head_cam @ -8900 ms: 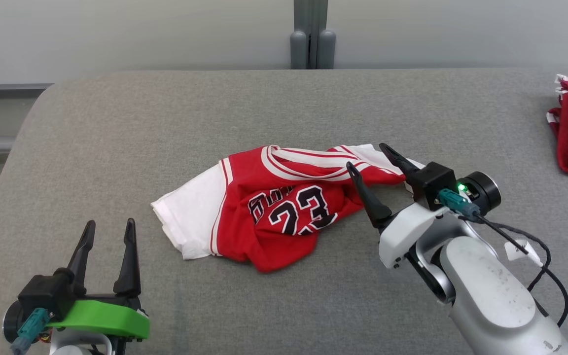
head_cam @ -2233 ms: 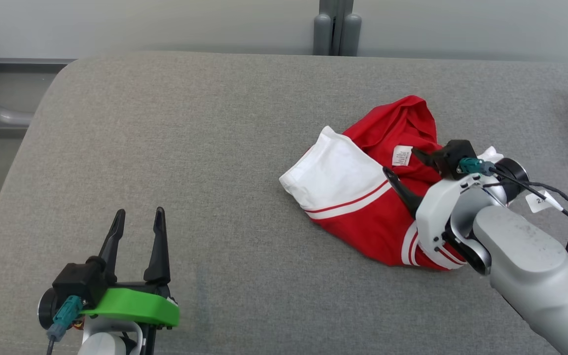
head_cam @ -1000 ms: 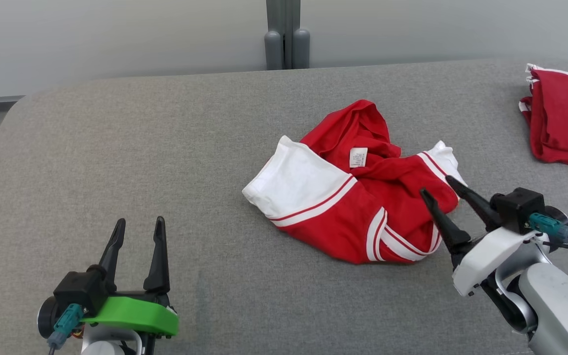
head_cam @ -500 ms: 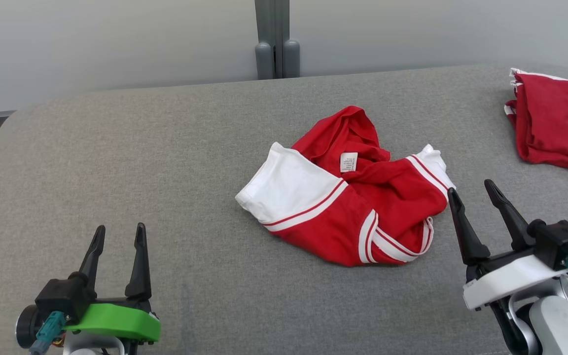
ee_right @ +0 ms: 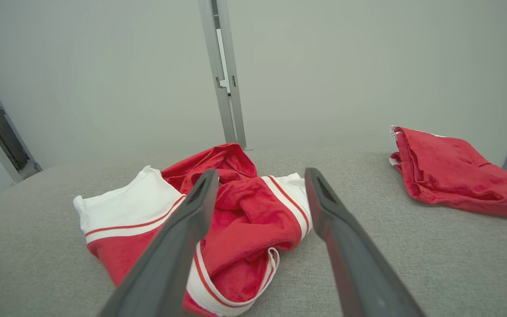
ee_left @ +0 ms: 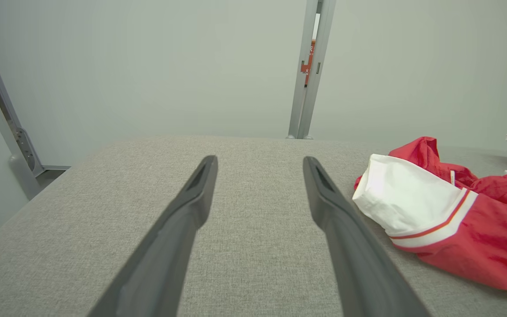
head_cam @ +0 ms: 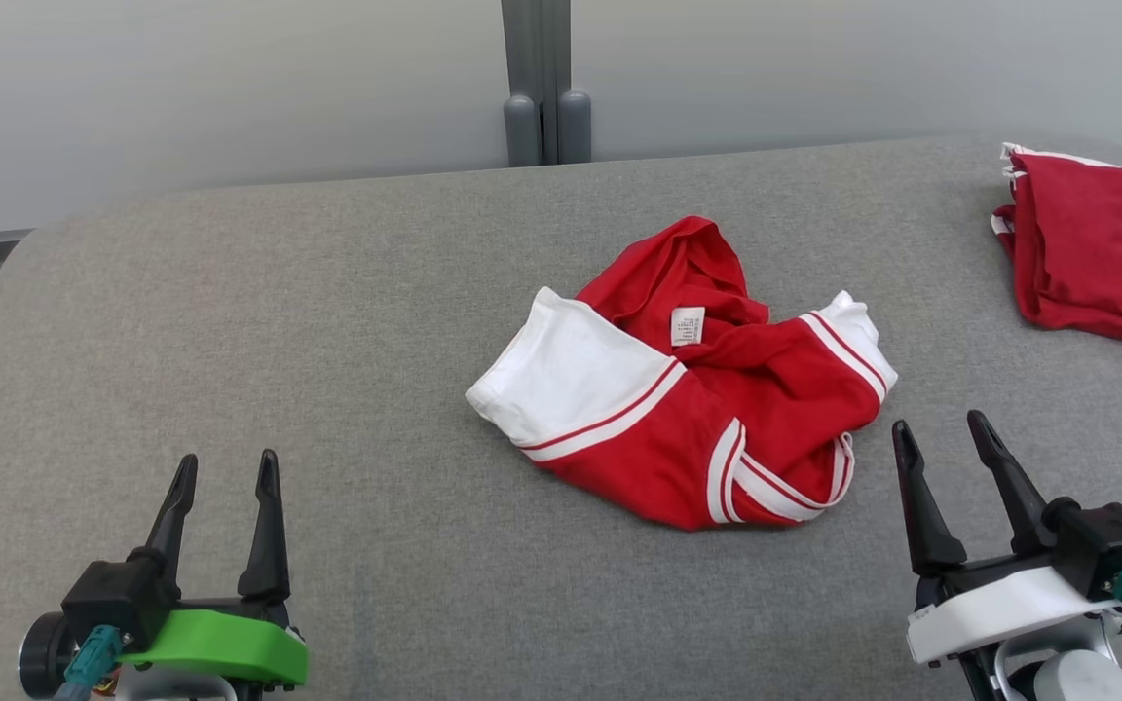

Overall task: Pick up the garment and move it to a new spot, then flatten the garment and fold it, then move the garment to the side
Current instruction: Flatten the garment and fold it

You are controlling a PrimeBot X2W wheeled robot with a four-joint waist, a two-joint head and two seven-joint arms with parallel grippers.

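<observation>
Near the worktop (head_cam: 230, 292)'s front left corner the left gripper (head_cam: 229, 456) hovers spread wide and empty, well apart from the cloth, likely parked clear until flattening needs both arms. The garment (head_cam: 688, 399) lies around the worktop's middle, a crumpled red jersey with a white sleeve panel, striped trim and its label showing. Near its right side, toward the front right corner, the right gripper (head_cam: 940, 421) is likewise wide and empty, seemingly poised to take a hem, while another red cloth (head_cam: 1097, 253) rests at the far right corner.
</observation>
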